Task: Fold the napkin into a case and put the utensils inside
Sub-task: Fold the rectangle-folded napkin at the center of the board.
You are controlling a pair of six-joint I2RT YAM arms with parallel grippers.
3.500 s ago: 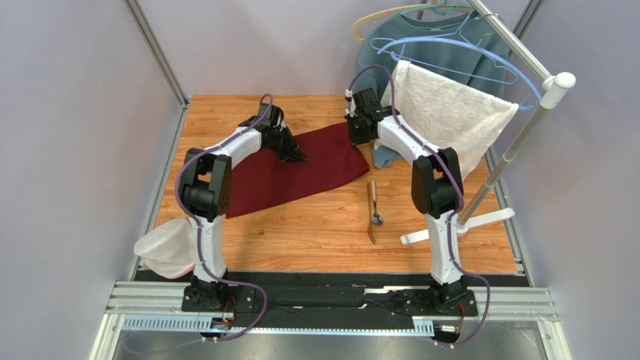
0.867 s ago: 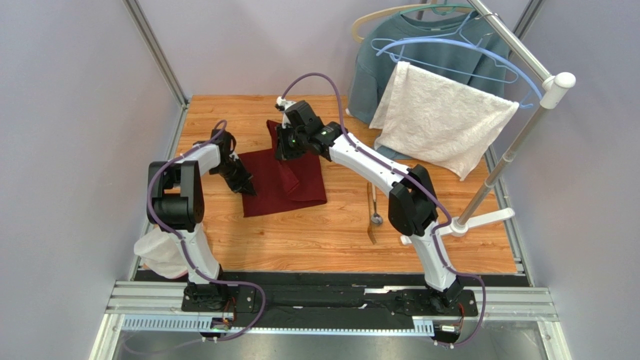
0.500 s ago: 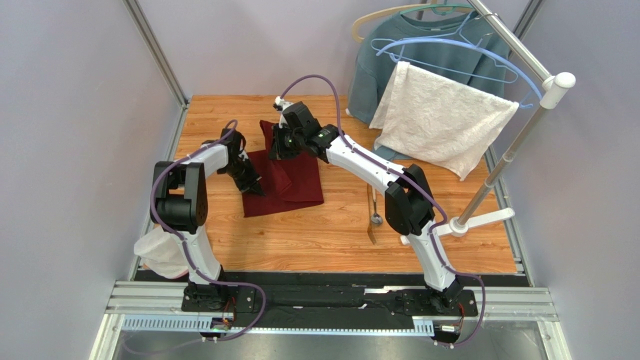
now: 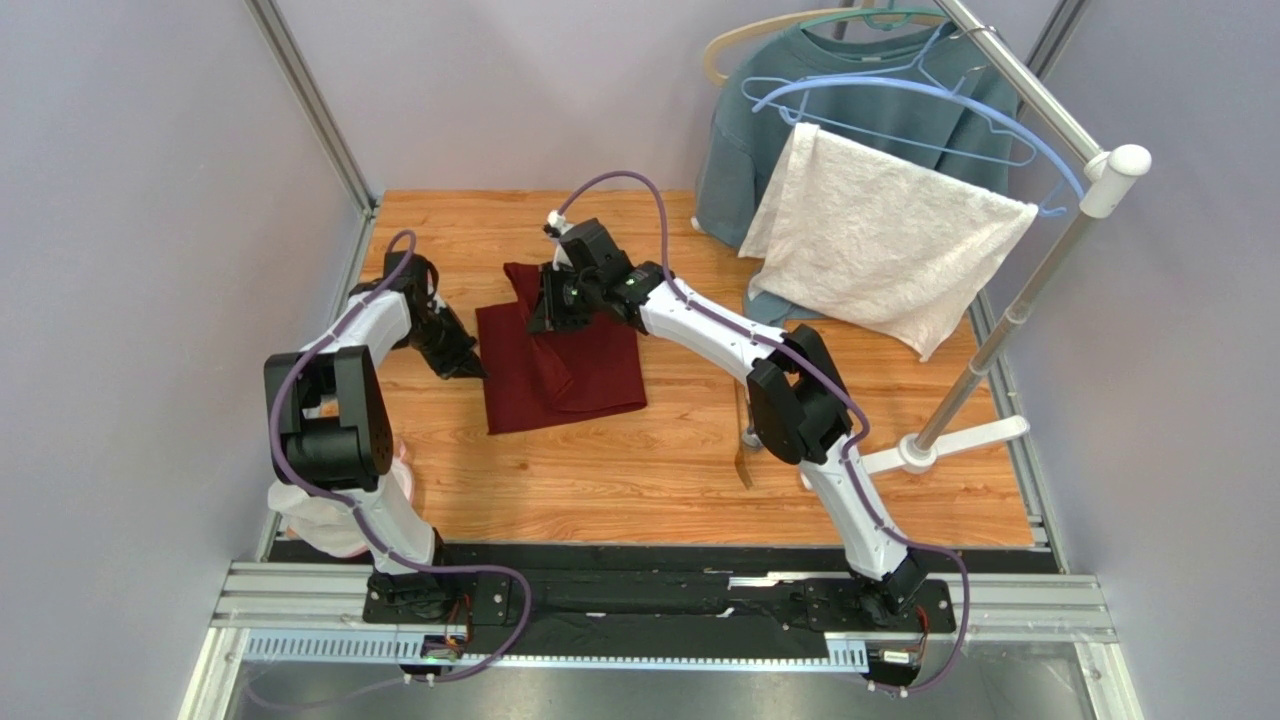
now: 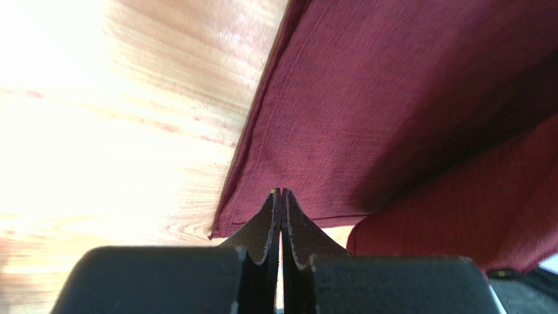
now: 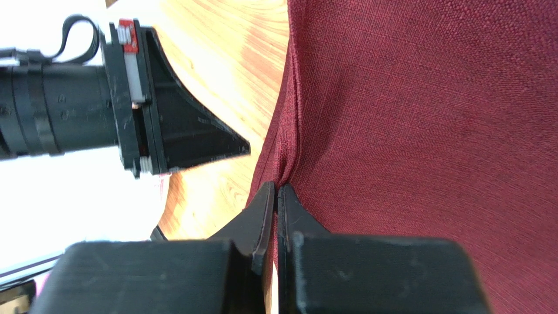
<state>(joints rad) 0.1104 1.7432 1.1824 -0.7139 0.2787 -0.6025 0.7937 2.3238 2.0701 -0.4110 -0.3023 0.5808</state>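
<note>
Right gripper [image 6: 276, 187] clamps a fold of the napkin [image 4: 579, 375], mid-table. Left gripper [image 5: 281, 192] is pinched together, apparently empty, just off its left edge, so nothing pins it: a pull may drag the whole stack. Utensils [image 4: 742, 462] lie beside the right elbow [image 4: 793, 405], easy to knock. Bare table [image 4: 631, 465] on the near side gives room.

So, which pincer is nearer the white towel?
Right. The right pincer holds the napkin at its far side, left of the towel; the left pincer is by its left edge, farther off.
</note>
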